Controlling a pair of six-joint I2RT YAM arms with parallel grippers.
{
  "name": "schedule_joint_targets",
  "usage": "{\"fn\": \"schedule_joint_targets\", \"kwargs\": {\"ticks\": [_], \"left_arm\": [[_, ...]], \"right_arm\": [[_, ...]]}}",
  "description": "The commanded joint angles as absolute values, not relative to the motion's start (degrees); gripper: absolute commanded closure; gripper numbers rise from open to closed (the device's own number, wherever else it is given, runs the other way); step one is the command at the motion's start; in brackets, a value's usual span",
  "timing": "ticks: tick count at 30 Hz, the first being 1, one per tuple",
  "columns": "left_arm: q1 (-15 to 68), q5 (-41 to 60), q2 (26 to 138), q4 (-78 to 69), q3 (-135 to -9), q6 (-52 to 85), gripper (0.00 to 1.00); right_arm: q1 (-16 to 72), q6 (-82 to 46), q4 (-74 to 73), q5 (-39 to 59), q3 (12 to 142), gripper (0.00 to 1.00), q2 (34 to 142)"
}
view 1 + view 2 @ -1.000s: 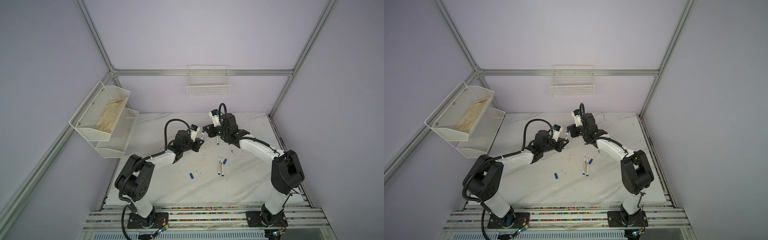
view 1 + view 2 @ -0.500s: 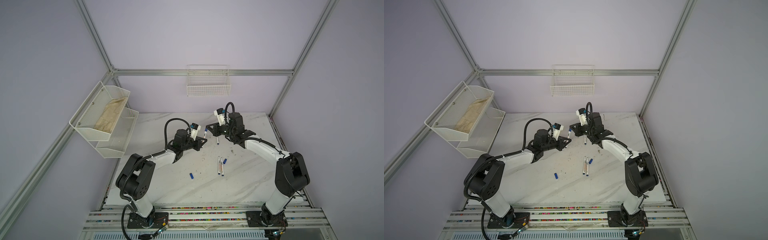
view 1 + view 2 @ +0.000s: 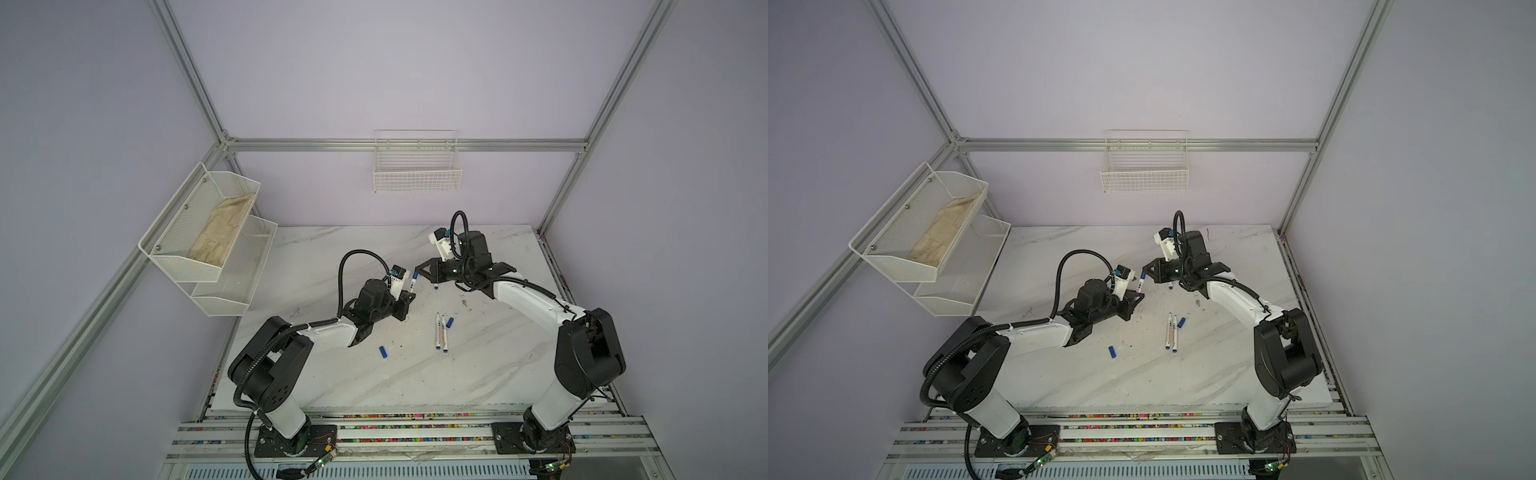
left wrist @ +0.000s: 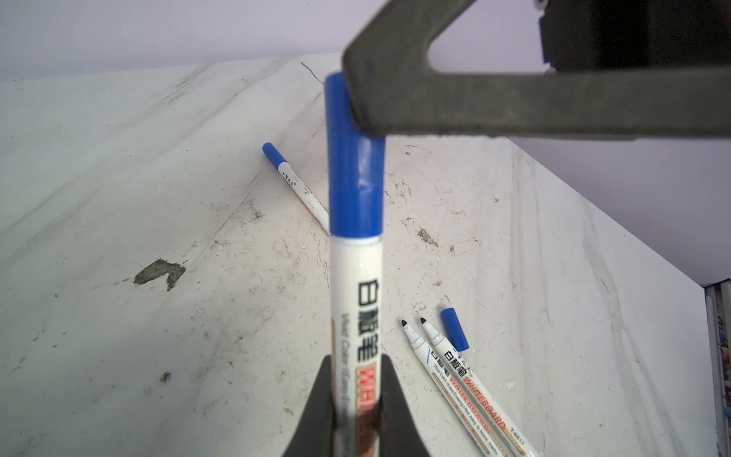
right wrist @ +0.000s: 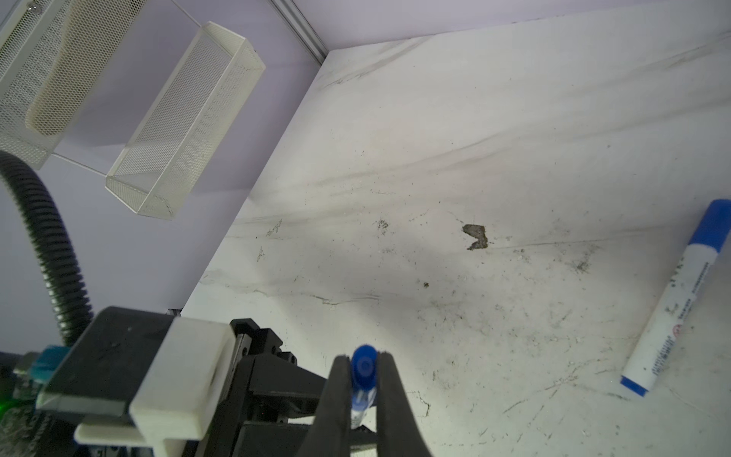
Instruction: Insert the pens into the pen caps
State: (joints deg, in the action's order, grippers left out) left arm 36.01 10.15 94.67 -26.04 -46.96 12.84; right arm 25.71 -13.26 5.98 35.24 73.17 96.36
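The left pincer [image 4: 356, 362] is clamped on the lower barrel of a white pen [image 4: 355, 300] and holds it upright above the desk [image 4: 158, 178]. A blue cap [image 4: 354, 178] sits over the pen's upper end, its rim meeting the white barrel. The right pincer [image 5: 364, 356] is closed on that cap, with one dark finger on each flank, as the right wrist view shows. In the left wrist view its dark frame crosses in front of the cap's top. In both top views the two pincers meet near the middle of the desk, toward the back, with the pen between them.

A capped pen [image 5: 680, 300] lies flat on the desk just beside the right pincer; in a top view only its blue end shows. Nearer the front, two uncapped pens [image 3: 437, 334] lie side by side with their tips pointing toward the back. A loose cap [image 3: 450, 321] rests just beside those tips. A second loose cap [image 3: 383, 351] lies well apart from them, near the left arm's forearm.
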Motion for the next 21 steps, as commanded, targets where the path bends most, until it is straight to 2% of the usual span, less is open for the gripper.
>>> {"fn": "schedule_joint_targets", "kwargs": {"ticks": [1,12,21], "left_arm": [[38.66,12.8,91.9,-43.46,-46.07,10.82,1.0],[39.37,13.31,94.61,-44.48,-45.28,11.95,1.0],[39.37,12.68,96.11,-46.17,-44.67,16.62,1.0]], "right_arm": [[26.24,-13.93,12.27,34.81,71.26,0.93,96.24],[24.83,-15.62,9.88,32.71,70.84,0.68,93.49],[23.99,-16.13,8.61,33.13,69.62,0.66,91.82]]}}
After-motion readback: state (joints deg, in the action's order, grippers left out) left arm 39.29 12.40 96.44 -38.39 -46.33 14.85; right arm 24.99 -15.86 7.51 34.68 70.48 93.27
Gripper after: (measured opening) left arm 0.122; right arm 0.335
